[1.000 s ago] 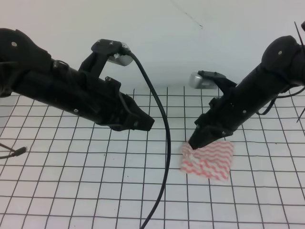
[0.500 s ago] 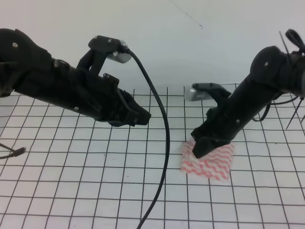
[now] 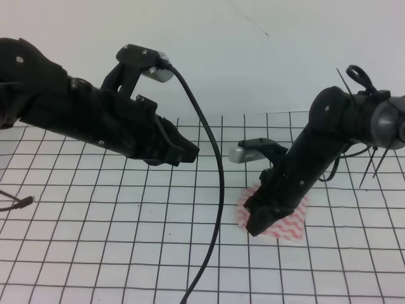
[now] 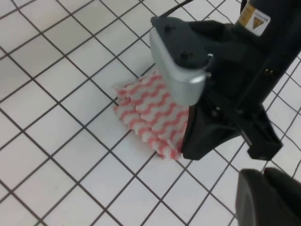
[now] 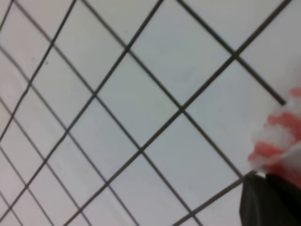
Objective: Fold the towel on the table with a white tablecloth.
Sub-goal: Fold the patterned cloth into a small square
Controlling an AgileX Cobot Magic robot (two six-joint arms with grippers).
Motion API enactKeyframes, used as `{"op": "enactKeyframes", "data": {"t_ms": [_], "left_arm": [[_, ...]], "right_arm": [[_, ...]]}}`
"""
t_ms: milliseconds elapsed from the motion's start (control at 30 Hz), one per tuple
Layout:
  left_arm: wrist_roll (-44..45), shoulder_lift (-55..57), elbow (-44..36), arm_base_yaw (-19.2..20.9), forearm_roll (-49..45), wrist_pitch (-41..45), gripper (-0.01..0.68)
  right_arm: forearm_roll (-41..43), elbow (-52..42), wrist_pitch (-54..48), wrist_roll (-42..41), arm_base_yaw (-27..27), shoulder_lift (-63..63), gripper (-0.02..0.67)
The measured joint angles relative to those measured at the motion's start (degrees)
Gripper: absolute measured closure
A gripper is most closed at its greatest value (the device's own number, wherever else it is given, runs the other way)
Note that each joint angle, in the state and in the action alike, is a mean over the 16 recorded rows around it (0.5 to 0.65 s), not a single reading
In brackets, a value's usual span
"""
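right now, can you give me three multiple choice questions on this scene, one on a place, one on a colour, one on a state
1. Where does the towel lie in the high view?
A. right of the middle, under the right arm
B. at the far left edge
C. draped over the left arm

2. What colour are the towel's wavy stripes?
A. blue
B. red-pink
C. green

3. How does the left gripper stand toward the towel?
A. clamped on it
B. pressing it flat
C. apart from it, above the bare tablecloth

Answers:
1. A, the high view shows the towel on the grid cloth beneath the right gripper.
2. B, the left wrist view shows red-pink waves on white.
3. C, the high view shows several grid squares between the left gripper and the towel.
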State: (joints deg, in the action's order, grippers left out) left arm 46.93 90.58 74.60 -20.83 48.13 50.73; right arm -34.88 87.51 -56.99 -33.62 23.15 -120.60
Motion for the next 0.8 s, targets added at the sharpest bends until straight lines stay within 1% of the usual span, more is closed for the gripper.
{"op": "enactKeyframes", "data": {"t_ms": [100, 400, 633, 800], "left_arm": [[0.0, 0.0, 0.0, 0.0, 0.0, 0.0, 0.674], [0.4, 0.0, 0.0, 0.0, 0.0, 0.0, 0.674], [0.7, 0.0, 0.0, 0.0, 0.0, -0.2, 0.674], [0.7, 0.0, 0.0, 0.0, -0.1, -0.3, 0.674]], "right_arm": [[0.4, 0.0, 1.5, 0.5, -0.4, 1.6, 0.646], [5.1, 0.0, 5.9, 4.8, -2.0, 4.8, 0.646], [5.9, 0.0, 4.2, 6.1, -2.2, 1.7, 0.646], [3.8, 0.0, 2.4, 4.6, -1.6, -0.9, 0.646]]}}
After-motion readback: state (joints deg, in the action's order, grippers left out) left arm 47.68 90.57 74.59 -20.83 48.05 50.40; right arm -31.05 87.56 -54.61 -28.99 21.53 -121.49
